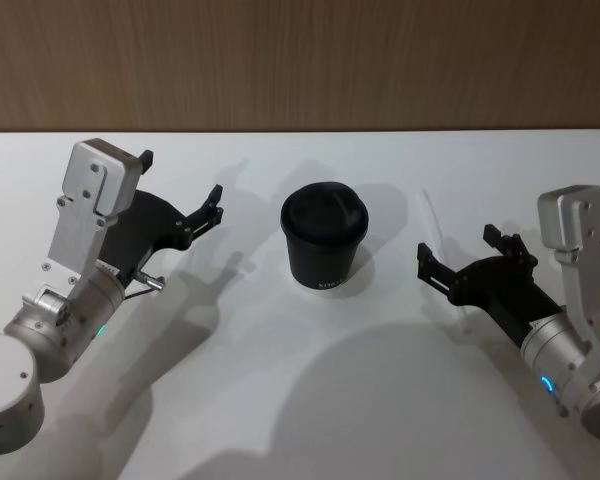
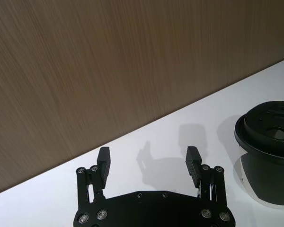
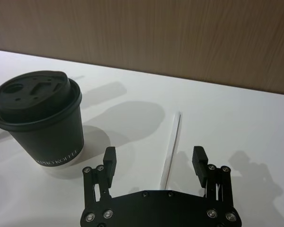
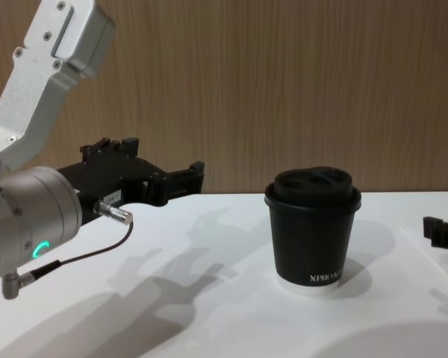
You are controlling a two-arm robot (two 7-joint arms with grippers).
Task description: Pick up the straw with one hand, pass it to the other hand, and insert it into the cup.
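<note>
Right wrist view | straw (image 3: 173,139) thin, white, straight | left end effector (image 2: 148,155), right end effector (image 3: 154,155) spread, empty

a white table (image 1: 280,430) with a smooth, plain top lies in front. behind it stands a brown wall (image 1: 300,60) of wood with a fine grain. the wall meets the far edge of the table in one straight line. soft grey shadows (image 1: 360,370) lie on the white top, some near the middle, some nearer to the wall, and they look darker in the middle.
</note>
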